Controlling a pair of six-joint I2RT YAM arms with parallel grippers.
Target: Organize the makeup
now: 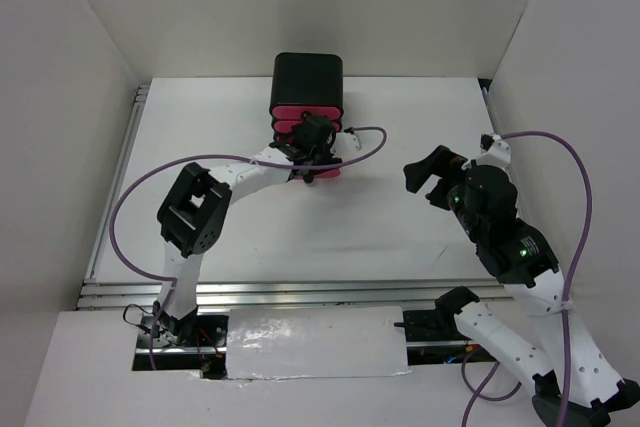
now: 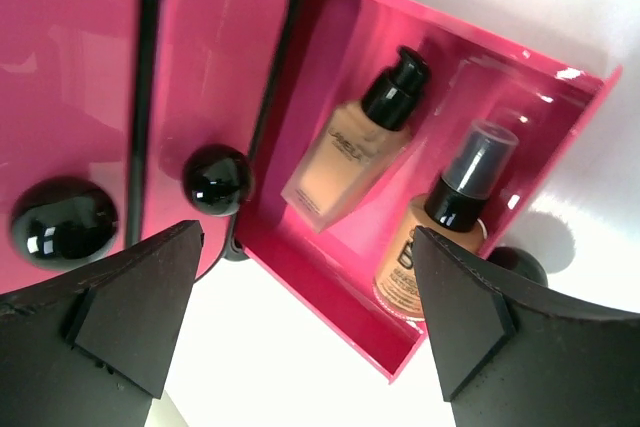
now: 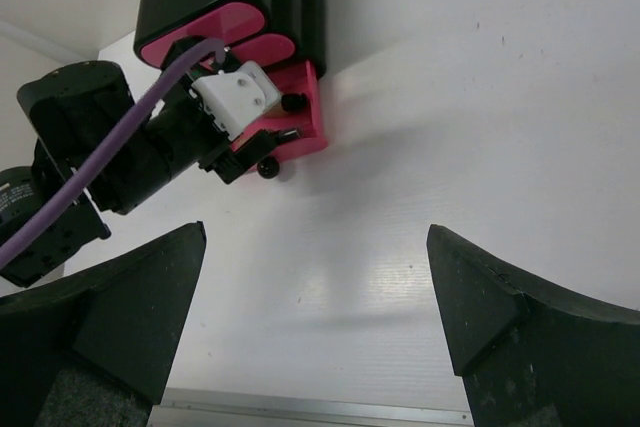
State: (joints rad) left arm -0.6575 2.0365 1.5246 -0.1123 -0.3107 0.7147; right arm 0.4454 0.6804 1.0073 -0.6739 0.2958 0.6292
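Makeup in view: a slim bottle (image 2: 350, 152) and a round bottle (image 2: 430, 247), side by side in the open drawer (image 2: 320, 312) of the black box (image 1: 308, 77). They lie just beyond the left gripper (image 2: 305, 307), the nearer one, long axes crossing its finger line. Its jaws are fully spread and empty. The right gripper (image 3: 320, 317) is wide open, empty and well apart. Drawers: three, two closed.

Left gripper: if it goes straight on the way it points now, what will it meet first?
Most likely the open pink drawer, at its near wall, which sits between the open fingers of the left gripper. Just beyond lie two beige bottles. Depth is hard to judge.
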